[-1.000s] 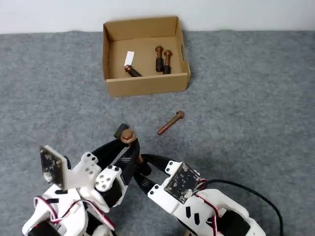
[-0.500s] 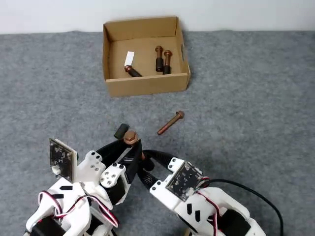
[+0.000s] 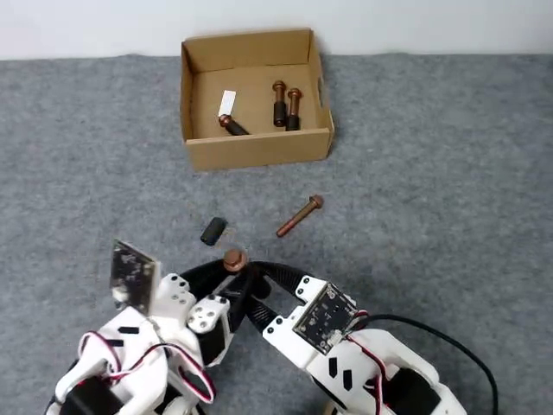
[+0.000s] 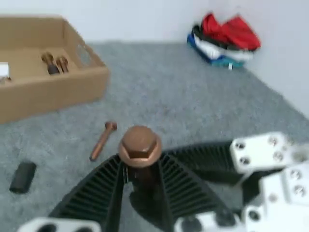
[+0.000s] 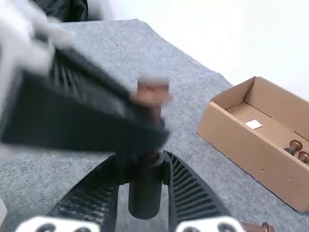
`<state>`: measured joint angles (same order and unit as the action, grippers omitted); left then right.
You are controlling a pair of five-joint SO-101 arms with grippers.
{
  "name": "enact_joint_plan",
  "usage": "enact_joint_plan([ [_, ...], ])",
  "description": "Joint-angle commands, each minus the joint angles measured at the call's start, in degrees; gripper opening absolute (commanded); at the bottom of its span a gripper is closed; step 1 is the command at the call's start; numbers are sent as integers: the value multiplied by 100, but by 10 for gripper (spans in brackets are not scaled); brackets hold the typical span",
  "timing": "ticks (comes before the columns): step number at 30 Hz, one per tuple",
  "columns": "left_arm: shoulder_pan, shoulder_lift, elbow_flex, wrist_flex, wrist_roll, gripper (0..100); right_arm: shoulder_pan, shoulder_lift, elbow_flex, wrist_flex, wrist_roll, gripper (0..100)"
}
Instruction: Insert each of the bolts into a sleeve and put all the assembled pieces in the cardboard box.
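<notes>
— What's being held right now?
— It's at the near side of the grey worktop (image 3: 449, 173). The left tool (image 4: 140, 166) pinches a copper bolt (image 4: 140, 144) just under its hex head, shank pointing down.
— And the other side?
— The right tool (image 5: 145, 186) is clamped on a dark sleeve (image 5: 144, 195) directly beneath, and the shank reaches the sleeve's top.
— What else is out?
— A loose bolt (image 3: 300, 216) and a loose sleeve (image 3: 213, 231) lie farther out, apart from each other. The cardboard box (image 3: 259, 149) at the far side holds three assembled pieces (image 3: 279, 102).
</notes>
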<state>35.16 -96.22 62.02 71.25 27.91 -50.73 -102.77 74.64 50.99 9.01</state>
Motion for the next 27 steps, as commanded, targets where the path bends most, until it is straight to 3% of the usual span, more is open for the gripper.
enact_joint_plan([
  [1, 105, 70, 171, 88, -18, 8, 101, -57, -519, -277, 53, 8],
  [4, 211, 70, 365, 105, -167, 22, 101, -48, -519, -303, 255, 8],
  [10, 176, 70, 444, 158, -316, 177, 101, -84, -545, -303, 396, 8],
  [24, -281, 79, -356, 281, -387, 181, 136, -48, -492, -251, 369, 8],
  [27, -730, 79, -708, 422, -422, 180, 136, -40, -440, -251, 360, 8],
])
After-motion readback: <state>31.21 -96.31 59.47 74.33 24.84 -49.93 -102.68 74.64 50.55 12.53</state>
